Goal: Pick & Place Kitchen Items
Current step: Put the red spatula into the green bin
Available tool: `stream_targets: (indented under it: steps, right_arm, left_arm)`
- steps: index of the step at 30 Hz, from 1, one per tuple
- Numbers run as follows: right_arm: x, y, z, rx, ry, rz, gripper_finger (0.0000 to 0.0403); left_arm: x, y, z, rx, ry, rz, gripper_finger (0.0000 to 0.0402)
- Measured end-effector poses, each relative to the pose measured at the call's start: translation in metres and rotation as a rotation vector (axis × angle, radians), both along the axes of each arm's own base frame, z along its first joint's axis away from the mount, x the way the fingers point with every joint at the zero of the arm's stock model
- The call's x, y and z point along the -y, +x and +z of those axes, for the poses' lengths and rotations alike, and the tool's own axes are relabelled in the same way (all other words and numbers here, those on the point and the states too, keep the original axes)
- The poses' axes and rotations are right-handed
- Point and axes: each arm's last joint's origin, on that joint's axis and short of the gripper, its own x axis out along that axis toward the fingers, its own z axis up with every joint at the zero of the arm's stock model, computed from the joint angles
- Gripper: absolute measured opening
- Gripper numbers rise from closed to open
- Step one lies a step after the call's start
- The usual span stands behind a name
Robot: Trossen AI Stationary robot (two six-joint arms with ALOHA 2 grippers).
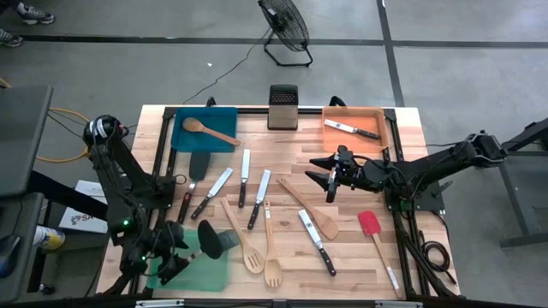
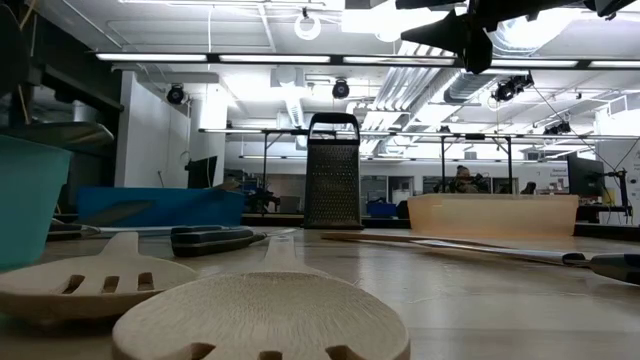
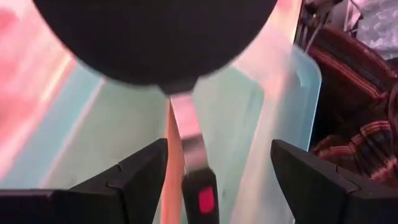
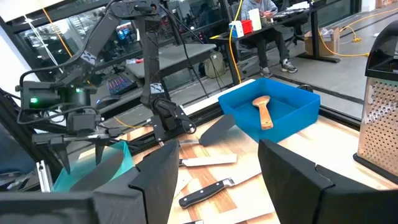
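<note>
My left gripper (image 1: 174,257) is open low over the green tray (image 1: 210,275) at the table's near left. A black spatula (image 1: 211,235) lies in front of it. In the left wrist view my two fingers stand on either side of the spatula's black handle (image 3: 199,196) without touching it, and its round head (image 3: 155,37) fills the view ahead of my left gripper (image 3: 217,152). My right gripper (image 1: 329,176) is open and empty, raised above the table's middle right. It shows again in its own wrist view (image 4: 217,162). Several knives (image 1: 259,198) and wooden utensils (image 1: 245,237) lie flat on the table.
A blue tray (image 1: 224,120) at the far left holds a wooden spoon (image 1: 208,130). An orange tray (image 1: 377,118) at the far right holds a knife (image 1: 353,130). A metal grater (image 1: 282,107) stands between them. A red spatula (image 1: 370,224) lies near right.
</note>
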Motion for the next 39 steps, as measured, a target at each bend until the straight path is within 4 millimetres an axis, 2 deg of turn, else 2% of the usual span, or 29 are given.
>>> stream_targets:
  steps: [7,17,26,34,37,39]
  right_arm:
    - [0.000,0.000,-0.002,-0.024,0.002,0.000,0.0212]
    - [0.000,-0.001,-0.010,-0.097,0.024,-0.005,0.0212]
    - [-0.001,-0.002,-0.012,-0.103,0.082,0.029,0.0212]
    - [-0.002,-0.004,-0.016,-0.137,0.196,0.077,0.0212]
    - [-0.003,-0.005,-0.018,-0.196,0.242,0.106,0.0212]
    - [-0.004,-0.005,-0.012,-0.261,0.261,0.102,0.0212]
  left_arm:
    - [-0.022,0.014,0.020,0.117,0.052,-0.028,0.0280]
    - [-0.049,0.029,0.039,0.324,0.284,-0.021,0.0280]
    - [-0.069,0.042,0.045,0.382,0.478,-0.003,0.0280]
    - [-0.086,0.055,0.050,0.411,0.633,0.117,0.0280]
    - [-0.092,0.063,0.053,0.422,0.672,0.139,0.0280]
    - [-0.095,0.069,0.056,0.441,0.689,0.145,0.0280]
